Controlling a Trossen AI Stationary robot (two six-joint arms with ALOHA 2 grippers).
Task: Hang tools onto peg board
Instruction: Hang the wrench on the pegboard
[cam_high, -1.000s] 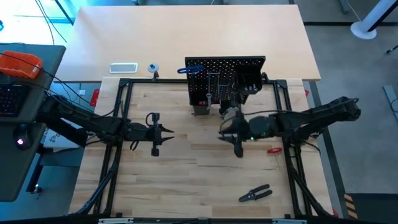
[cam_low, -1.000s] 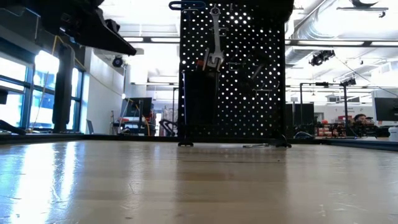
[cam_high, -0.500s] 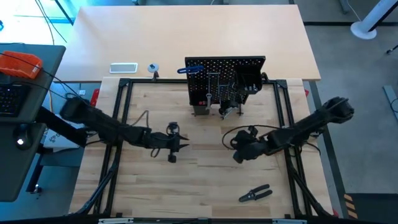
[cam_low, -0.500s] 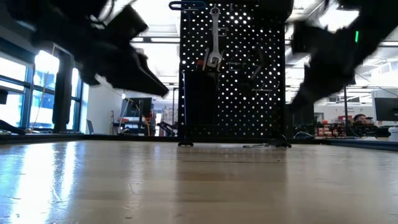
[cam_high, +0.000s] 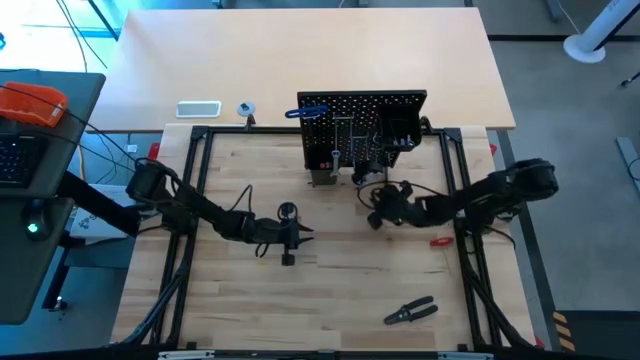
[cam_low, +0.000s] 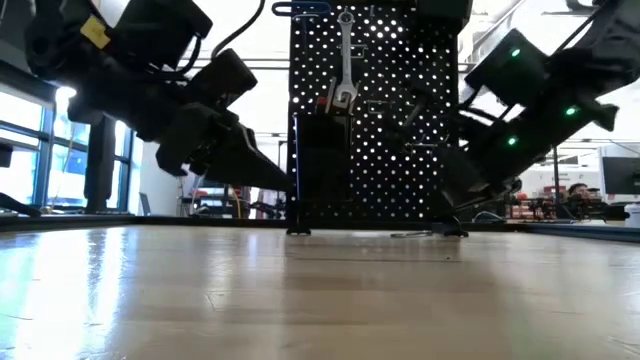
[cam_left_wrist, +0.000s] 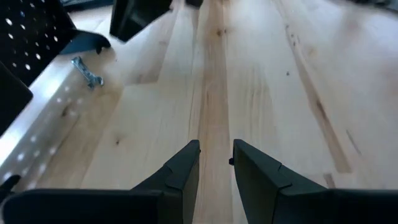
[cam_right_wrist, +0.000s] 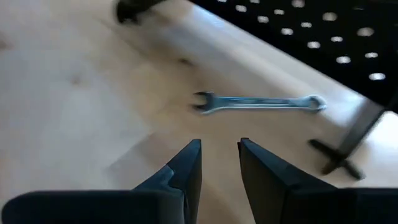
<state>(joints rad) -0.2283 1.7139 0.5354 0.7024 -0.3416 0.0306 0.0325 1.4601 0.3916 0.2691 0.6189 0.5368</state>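
Two dark jointed arms; black cables; green lights; tapered black jaws.

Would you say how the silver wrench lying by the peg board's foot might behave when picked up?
The silver wrench looks like thin solid metal, so probably stiff. It lies flat on the table, so it likely gives little edge to grip and may slide rather than roll.

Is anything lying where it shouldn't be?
Yes. A silver wrench lies flat on the wooden table at the foot of the black perforated peg board, not on a hook. The black-handled pliers and a small red tool also lie loose on the table.
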